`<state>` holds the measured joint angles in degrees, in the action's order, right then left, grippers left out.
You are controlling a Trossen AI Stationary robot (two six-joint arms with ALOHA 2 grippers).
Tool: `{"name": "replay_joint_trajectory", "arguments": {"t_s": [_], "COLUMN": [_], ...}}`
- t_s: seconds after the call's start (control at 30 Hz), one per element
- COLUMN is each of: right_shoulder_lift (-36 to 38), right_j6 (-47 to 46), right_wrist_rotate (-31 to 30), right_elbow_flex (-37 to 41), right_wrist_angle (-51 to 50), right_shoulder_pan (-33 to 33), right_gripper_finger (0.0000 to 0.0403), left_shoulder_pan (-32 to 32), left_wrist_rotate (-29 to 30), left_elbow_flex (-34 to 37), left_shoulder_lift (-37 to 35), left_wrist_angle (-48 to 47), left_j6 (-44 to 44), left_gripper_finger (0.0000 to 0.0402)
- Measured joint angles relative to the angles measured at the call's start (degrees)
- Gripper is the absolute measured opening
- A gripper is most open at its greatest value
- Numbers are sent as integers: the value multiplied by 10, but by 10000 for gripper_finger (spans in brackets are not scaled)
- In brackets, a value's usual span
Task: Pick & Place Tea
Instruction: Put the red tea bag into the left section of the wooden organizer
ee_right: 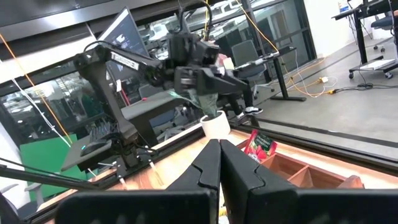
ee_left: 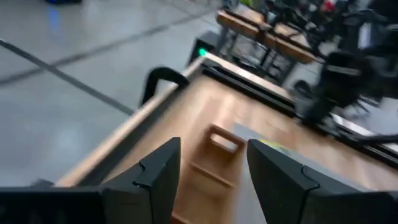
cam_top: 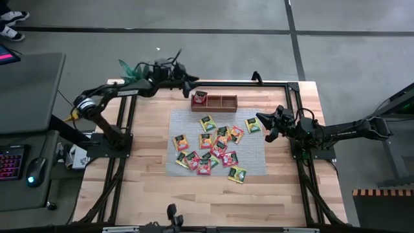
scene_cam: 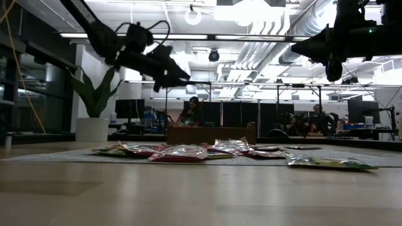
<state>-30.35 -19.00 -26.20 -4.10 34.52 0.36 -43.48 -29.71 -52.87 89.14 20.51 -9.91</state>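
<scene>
Several tea sachets point(cam_top: 210, 150), red, yellow and green, lie scattered on a grey woven mat point(cam_top: 255, 163). One red sachet point(cam_top: 200, 98) sits in the left compartment of the brown wooden tray point(cam_top: 223, 102), leaning up over its rim point(ee_right: 260, 146). My left gripper point(cam_top: 194, 82) hovers above the table's far edge, just beyond the tray's left end; its fingers stand open point(ee_left: 211, 168) with nothing between them. My right gripper point(cam_top: 266, 124) waits shut point(ee_right: 219, 163) above the mat's right edge, holding nothing.
A potted green plant point(cam_top: 129, 67) stands on the table near its far left corner. Black frame rails point(cam_top: 294, 97) run along the table's far and right sides. Bare wood point(cam_top: 207, 200) lies near the front edge. People sit at desks in the room behind point(scene_cam: 191, 112).
</scene>
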Motion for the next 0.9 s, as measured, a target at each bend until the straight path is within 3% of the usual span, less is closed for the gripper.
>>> {"name": "replay_joint_trajectory", "arguments": {"t_s": [0.2, 0.4, 0.53, 0.9], "right_shoulder_lift": [0, 0, 0, 0], "right_j6": [0, 0, 0, 0], "right_wrist_rotate": [0, 0, 0, 0], "right_elbow_flex": [0, 0, 0, 0], "right_wrist_angle": [0, 0, 0, 0], "right_shoulder_pan": [0, 0, 0, 0], "right_gripper_finger": [1, 1, 1, 1], "left_shoulder_pan": [4, 63, 131, 294], "left_wrist_rotate": [-25, 3, 30, 151], "left_elbow_flex": [0, 0, 0, 1], "left_shoulder_lift": [-80, -125, -134, -145], "left_wrist_angle": [-248, -432, -489, -512], "left_j6": [9, -24, -98, -283], "left_gripper_finger": [184, 184, 184, 184]}}
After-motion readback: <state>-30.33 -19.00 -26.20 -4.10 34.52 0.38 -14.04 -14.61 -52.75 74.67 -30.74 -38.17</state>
